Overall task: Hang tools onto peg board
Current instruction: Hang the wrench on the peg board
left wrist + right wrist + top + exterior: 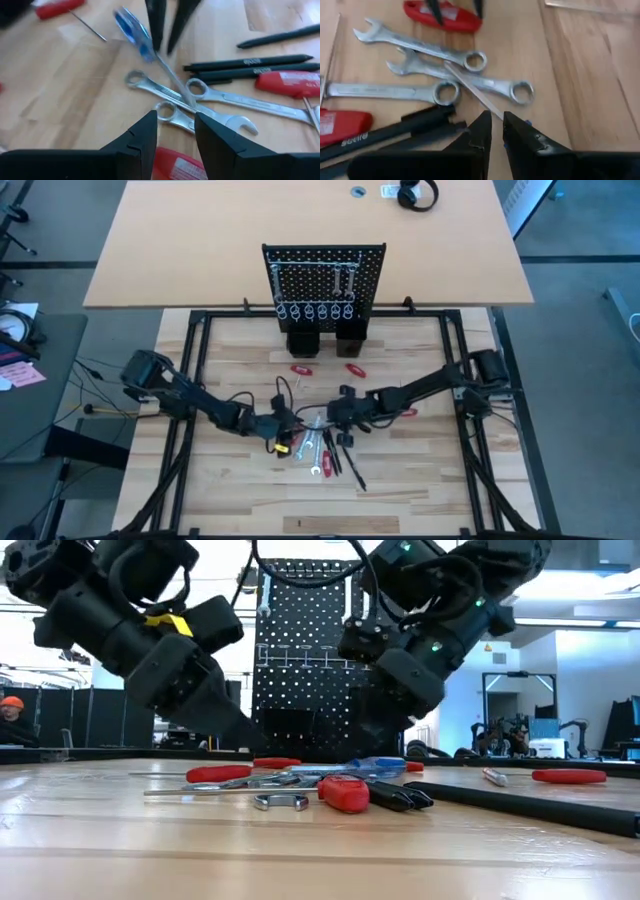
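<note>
Presently the right gripper [496, 131] hangs low over the middle of the bench [240, 500], its fingers [479, 134] nearly pressed together around the shaft of the blue-handled screwdriver [134, 31], whose thin shaft crosses the silver wrenches [440, 70]. Opposite it the left gripper [176, 134] stands spread and empty above the same pile, just over a red-handled tool [177, 167]. Beside the wrenches lie thin black stick-like tools [250, 67] and another red-handled piece [292, 82]. Two more red pieces [328, 369] lie nearer the far edge. At that far edge the peg board [323, 275] stands upright, ring hooks [310, 311] in a row
</note>
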You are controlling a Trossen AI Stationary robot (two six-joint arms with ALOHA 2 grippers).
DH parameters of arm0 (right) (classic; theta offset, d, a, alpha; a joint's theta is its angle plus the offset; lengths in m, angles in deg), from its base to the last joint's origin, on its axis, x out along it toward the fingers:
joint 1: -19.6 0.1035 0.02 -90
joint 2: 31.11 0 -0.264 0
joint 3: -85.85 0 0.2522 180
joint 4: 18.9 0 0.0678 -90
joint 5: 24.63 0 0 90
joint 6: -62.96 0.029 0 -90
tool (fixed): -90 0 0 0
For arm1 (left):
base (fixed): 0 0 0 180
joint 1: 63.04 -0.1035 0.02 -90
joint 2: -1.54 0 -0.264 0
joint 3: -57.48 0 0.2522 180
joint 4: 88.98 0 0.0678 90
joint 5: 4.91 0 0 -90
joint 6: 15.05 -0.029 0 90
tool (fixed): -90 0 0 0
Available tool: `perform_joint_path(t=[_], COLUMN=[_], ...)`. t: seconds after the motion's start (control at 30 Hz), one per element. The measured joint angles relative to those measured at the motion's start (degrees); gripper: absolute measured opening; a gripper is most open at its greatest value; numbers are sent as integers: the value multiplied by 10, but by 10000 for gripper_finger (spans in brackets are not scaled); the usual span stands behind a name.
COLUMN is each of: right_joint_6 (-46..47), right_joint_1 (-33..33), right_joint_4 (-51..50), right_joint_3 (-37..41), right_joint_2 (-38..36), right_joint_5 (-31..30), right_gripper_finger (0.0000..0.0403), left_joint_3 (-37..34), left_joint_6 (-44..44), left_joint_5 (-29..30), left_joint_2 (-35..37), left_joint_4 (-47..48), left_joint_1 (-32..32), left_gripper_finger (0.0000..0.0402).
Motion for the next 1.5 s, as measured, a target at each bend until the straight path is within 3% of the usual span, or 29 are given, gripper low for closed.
perform_joint_path(t=[0.23,0.33,0.43,0.6,0.73,0.83,1.03,1.3,1.5], right_joint_6=[77,97,100,76,69,69,69,72,78], right_joint_1=[0,11,36,82,110,124,129,130,134], right_joint_4=[-194,-219,-191,-116,-83,-83,-77,-74,-73], right_joint_3=[1,2,1,1,1,1,1,1,1], right_joint_2=[-31,-37,-45,-50,-47,-47,-47,-47,-46], right_joint_5=[-114,-151,-158,-163,-167,-168,-171,-171,-171], right_gripper_finger=[60,60,60,60,60,60,60,60,60], left_joint_3=[5,5,22,113,190,225,233,233,231], left_joint_6=[26,40,42,60,193,273,369,393,421], left_joint_5=[0,15,29,93,173,185,211,239,249], left_joint_2=[2,9,9,-29,-81,-111,-130,-122,-104], left_joint_4=[42,43,47,160,255,329,395,544,542], left_joint_1=[0,0,10,66,94,93,73,49,68], left_gripper_finger=[122,122,122,106,89,80,82,89,89])
